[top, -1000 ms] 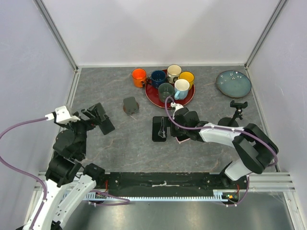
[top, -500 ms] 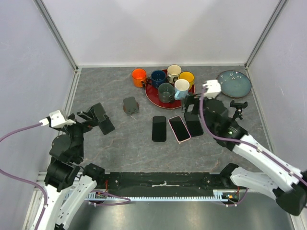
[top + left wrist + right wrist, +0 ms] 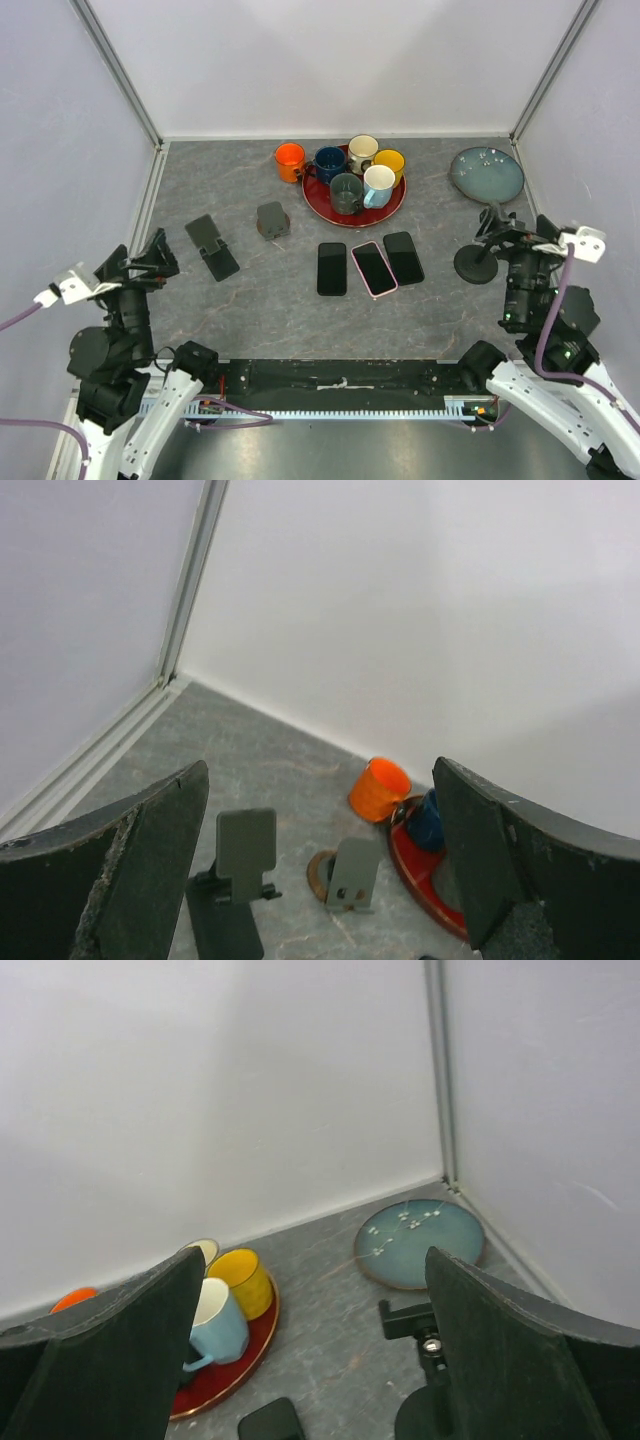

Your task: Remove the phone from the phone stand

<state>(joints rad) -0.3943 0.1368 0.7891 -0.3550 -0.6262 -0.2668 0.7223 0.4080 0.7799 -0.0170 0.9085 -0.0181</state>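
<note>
Three phones lie flat side by side mid-table: a black phone (image 3: 331,268), a pink-cased phone (image 3: 372,268) and another black phone (image 3: 403,257), whose corner (image 3: 272,1422) shows in the right wrist view. A grey phone stand (image 3: 203,232) (image 3: 245,845) stands at the left with no phone on its plate. A dark slab (image 3: 222,264) lies at its foot, and I cannot tell whether that is its base. My left gripper (image 3: 143,262) (image 3: 320,772) is open, pulled back from the stand. My right gripper (image 3: 518,235) (image 3: 315,1260) is open and holds nothing.
A black tripod stand (image 3: 470,264) (image 3: 410,1318) with a bare clamp is just ahead of the right gripper. A small grey stand (image 3: 272,220) (image 3: 352,872) sits to the left of a red tray (image 3: 318,200) of mugs. An orange mug (image 3: 290,160) and a blue plate (image 3: 487,173) sit at the back.
The right arm has left the phones mid-table and swung back to the right, near its base. The left arm has drawn back from the grey stand. The left jaws opened slightly wider.
</note>
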